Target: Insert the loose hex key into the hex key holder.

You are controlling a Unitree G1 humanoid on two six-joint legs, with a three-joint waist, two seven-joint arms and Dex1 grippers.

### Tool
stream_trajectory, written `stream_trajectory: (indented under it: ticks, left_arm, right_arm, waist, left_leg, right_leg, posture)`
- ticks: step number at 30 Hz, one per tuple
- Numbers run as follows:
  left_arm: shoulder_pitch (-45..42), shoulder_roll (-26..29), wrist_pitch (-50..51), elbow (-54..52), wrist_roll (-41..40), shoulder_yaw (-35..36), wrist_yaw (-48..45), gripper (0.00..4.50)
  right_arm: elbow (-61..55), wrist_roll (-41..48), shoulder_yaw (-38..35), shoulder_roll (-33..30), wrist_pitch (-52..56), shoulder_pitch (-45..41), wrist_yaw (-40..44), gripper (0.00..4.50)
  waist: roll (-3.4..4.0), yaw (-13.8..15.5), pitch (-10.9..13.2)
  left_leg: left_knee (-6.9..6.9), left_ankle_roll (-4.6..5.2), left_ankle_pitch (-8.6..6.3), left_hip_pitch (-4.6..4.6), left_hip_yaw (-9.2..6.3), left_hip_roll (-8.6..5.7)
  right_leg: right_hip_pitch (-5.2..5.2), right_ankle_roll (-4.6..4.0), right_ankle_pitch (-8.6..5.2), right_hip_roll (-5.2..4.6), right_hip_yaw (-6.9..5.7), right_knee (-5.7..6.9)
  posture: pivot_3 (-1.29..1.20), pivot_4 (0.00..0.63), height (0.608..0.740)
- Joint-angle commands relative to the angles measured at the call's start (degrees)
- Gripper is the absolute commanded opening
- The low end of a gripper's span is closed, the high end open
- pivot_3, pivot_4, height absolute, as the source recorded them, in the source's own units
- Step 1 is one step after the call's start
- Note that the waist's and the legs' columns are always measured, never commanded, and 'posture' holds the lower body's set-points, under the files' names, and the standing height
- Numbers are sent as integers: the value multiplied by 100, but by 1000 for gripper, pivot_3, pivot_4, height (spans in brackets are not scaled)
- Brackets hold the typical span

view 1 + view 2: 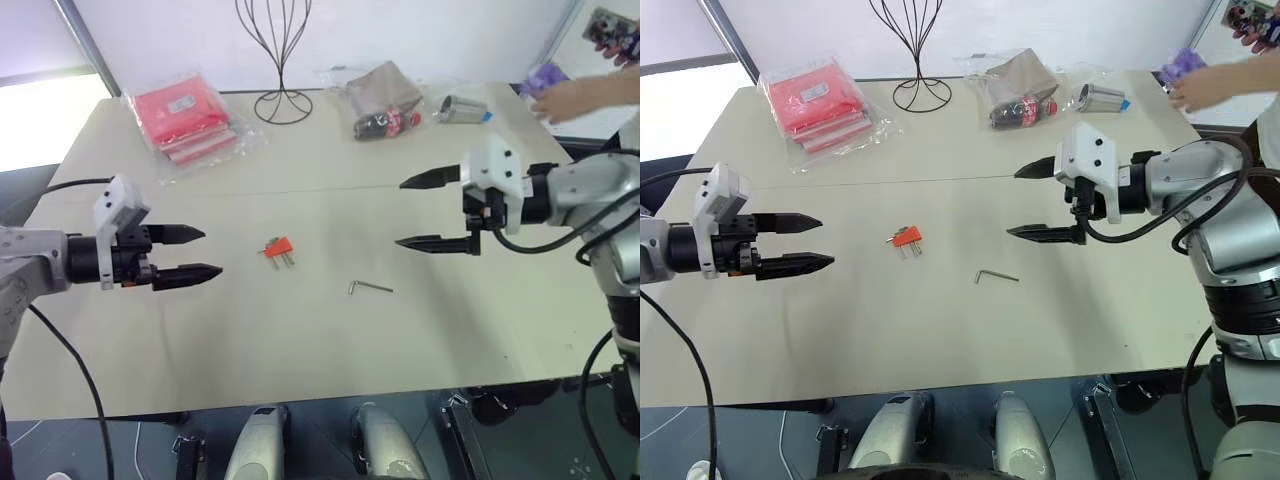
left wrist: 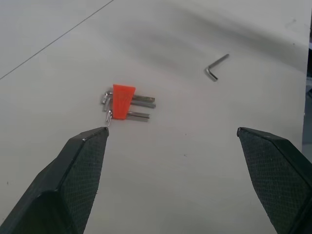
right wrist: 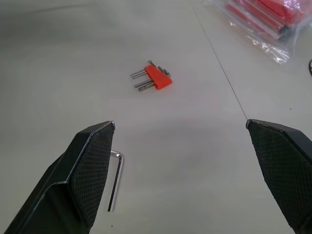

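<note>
Our left gripper point(image 1: 205, 254) and right gripper point(image 1: 415, 212) hover spread wide and empty over the desk point(image 1: 300, 340). Between them lies the holder point(image 1: 277, 247), with the loose key point(image 1: 370, 288) to its right and nearer. The left wrist view shows the holder's keys jutting sideways. Far off we see red packets point(image 1: 185, 115), a wire stand point(image 1: 282, 60), and a person's hand point(image 1: 570, 98).

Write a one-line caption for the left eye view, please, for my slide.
Both open grippers, left gripper and right gripper, hover above the table, flanking the hex key holder and loose hex key.
</note>
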Motion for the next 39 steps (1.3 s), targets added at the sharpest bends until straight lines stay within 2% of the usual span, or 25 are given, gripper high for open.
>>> stream_trajectory:
  ticks: [1, 30, 33, 39]
  left_arm:
    - [-1, 68, 29, -157, -84, 128, 16, 4423]
    - [-64, -33, 65, -234, -172, 129, 236, 4423]
    - [-40, -78, 57, -247, -172, 117, 288, 4423]
    - [156, -264, -81, -388, 3, 40, 531, 4423]
  right_arm:
    - [-85, -5, -72, 15, -77, -155, 30, 4500]
    - [358, -429, 23, 325, -656, -113, 113, 4500]
    - [664, -685, 166, 781, -952, -253, -247, 4500]
    - [2669, -2462, 1172, 2143, -2648, -627, -1857, 4500]
  waist:
    - [0, -1, 0]
    - [-2, -2, 1]
    - [-3, -16, 1]
    - [-5, -46, 0]
  left_leg:
    - [0, 0, 0, 0, 0, 0]
    - [3, -1, 1, 1, 3, 0]
    - [6, -1, 2, 3, 4, 0]
    - [9, -16, 11, 7, 19, 1]
  right_leg:
    - [0, 0, 0, 0, 0, 1]
    - [0, 4, 2, 5, -1, 9]
    - [2, 4, 2, 7, -1, 12]
    - [-5, 4, 2, 15, 1, 35]
  posture:
    - [0, 150, 740]
    - [0, 150, 740]
    - [0, 150, 740]
    - [0, 150, 740]
